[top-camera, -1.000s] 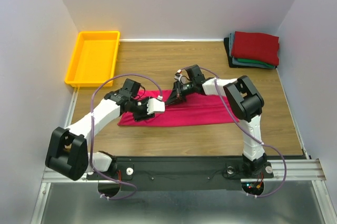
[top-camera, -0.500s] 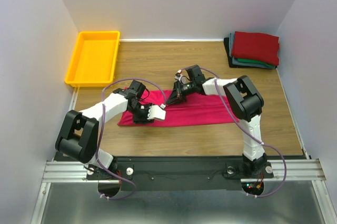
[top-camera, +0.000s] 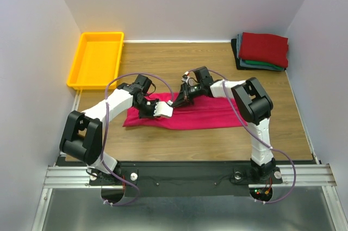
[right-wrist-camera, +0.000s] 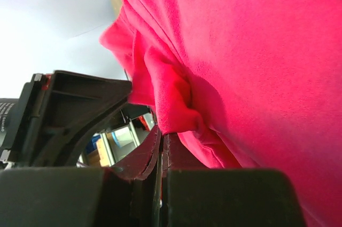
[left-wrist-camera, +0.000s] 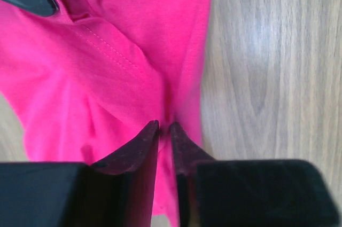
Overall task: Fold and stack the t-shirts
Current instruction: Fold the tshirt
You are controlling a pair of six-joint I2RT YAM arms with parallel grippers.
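Crimson t-shirt [top-camera: 202, 114], left gripper [left-wrist-camera: 164, 126] slightly open at a fold near its left end, right gripper [right-wrist-camera: 161, 134] clamped on its far edge

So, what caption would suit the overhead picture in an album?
With the left gripper slightly open, the right gripper pinches a crimson t-shirt spread on the table, folded shirts stacked far right, yellow tray far left.

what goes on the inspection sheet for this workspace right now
surface: wooden table
job's things: crimson t-shirt lying as a long strip mid-table; folded t-shirt stack, dark red on top, far right corner
clutter: yellow tray, far left corner
grippers: left gripper slightly open at a crease of the crimson t-shirt; right gripper shut on a bunched fold of it
cables: purple cables looping off both arms
surroundings: white walls on three sides; metal rail under the arm bases
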